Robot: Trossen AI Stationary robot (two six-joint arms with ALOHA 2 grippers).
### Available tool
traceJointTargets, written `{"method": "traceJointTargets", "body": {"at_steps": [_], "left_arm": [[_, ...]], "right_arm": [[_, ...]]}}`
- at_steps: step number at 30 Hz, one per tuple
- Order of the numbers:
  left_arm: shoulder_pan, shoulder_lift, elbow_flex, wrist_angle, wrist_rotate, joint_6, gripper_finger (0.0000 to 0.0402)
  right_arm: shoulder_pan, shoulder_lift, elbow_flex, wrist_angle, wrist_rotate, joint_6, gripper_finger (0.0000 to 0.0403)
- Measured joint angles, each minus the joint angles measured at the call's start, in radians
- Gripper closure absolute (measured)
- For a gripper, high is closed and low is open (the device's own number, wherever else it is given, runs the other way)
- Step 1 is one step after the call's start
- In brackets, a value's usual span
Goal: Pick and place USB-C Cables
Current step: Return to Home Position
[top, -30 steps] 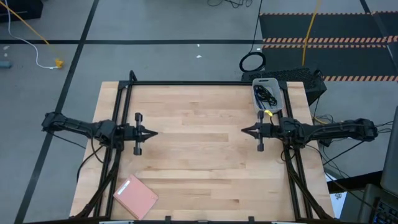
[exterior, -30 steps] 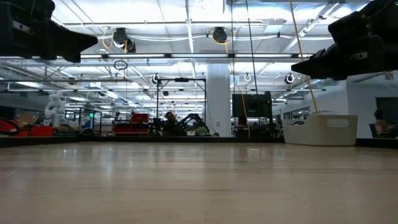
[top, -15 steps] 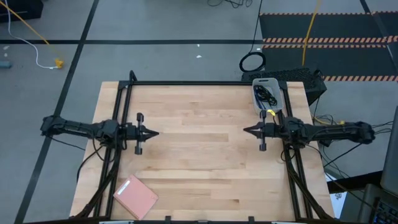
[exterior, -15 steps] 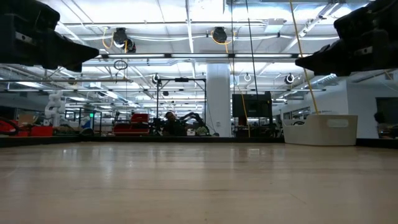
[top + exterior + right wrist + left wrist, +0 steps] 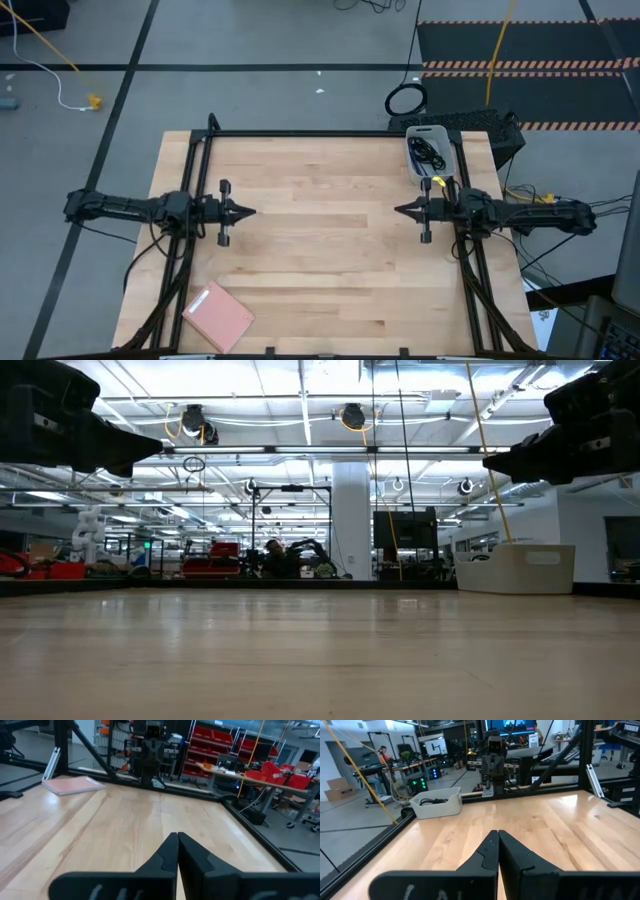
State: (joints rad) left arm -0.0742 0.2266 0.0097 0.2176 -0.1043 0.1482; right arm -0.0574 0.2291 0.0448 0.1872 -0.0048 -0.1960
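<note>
The desk (image 5: 320,270) carried both arms level. The left gripper (image 5: 246,211) hovered near the left edge and the right gripper (image 5: 401,210) near the right, each pinched closed on nothing. The bin (image 5: 449,150) sat at the far right corner with the cables (image 5: 428,150) inside. My worry: the right arm was close by, and a stray swing could clip the bin and spill them.

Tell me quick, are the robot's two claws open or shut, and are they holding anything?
Left gripper: shut, holding nothing.
Right gripper: shut, holding nothing.
</note>
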Motion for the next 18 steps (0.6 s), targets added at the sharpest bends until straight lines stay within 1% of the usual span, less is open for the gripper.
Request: {"method": "traceJointTargets", "body": {"at_steps": [5, 13, 16, 18], "left_arm": [[0.002, 0.000, 0.000, 0.000, 0.001, 0.000, 0.0396], [0.002, 0.000, 0.000, 0.000, 0.001, 0.000, 0.0395], [0.002, 0.000, 0.000, 0.000, 0.001, 0.004, 0.0394], [0.002, 0.000, 0.000, 0.003, 0.001, 0.004, 0.0393]], "right_arm": [[0.000, -0.076, 0.000, -0.027, -0.001, -0.006, 0.0403], [0.000, -0.223, 0.000, -0.154, -0.023, -0.004, 0.0403], [0.000, -0.226, 0.000, -0.156, -0.028, -0.004, 0.0403], [0.000, -0.226, 0.000, -0.163, -0.054, -0.011, 0.0403]]}}
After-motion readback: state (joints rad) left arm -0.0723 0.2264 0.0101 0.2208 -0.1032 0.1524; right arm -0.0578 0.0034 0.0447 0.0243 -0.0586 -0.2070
